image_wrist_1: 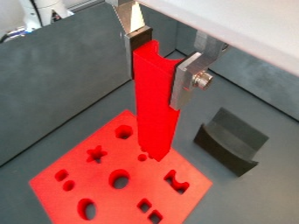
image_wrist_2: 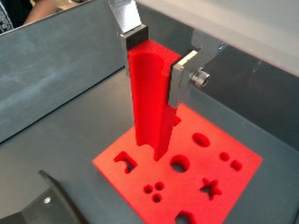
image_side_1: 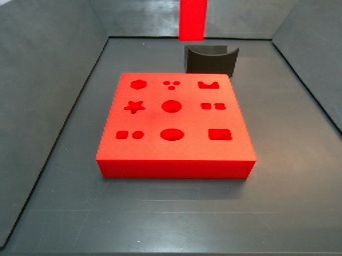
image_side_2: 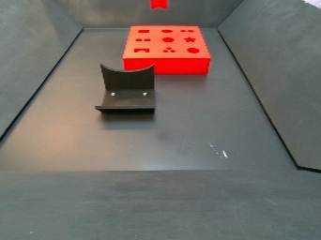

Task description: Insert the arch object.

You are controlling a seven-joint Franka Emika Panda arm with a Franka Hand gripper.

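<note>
Wrist views both show the gripper (image_wrist_1: 163,61) raised above the board, its flat silver fingers (image_wrist_1: 190,80) clenched on the upper part of the arch object (image_wrist_1: 153,105), a long, slim, bright red smooth bar that hangs upright with its lower end over the wide flat red board with shaped holes (image_wrist_1: 70,179). In a side view only the bar's lower end (image_side_1: 195,18) shows at the frame's top, well above the board (image_side_1: 174,160), so the descent has not begun. The main risk, as I judge it, is misalignment: if the bar's end comes down beside its matching hole, or is turned relative to it, it would jam on the board's face and could slip between the pads. The hole that fits is the arch-shaped one. The dark grey block with a curved notch (image_side_1: 209,57) stands on the dark floor just behind the board, apart from it, and nothing lies across the holes.
</note>
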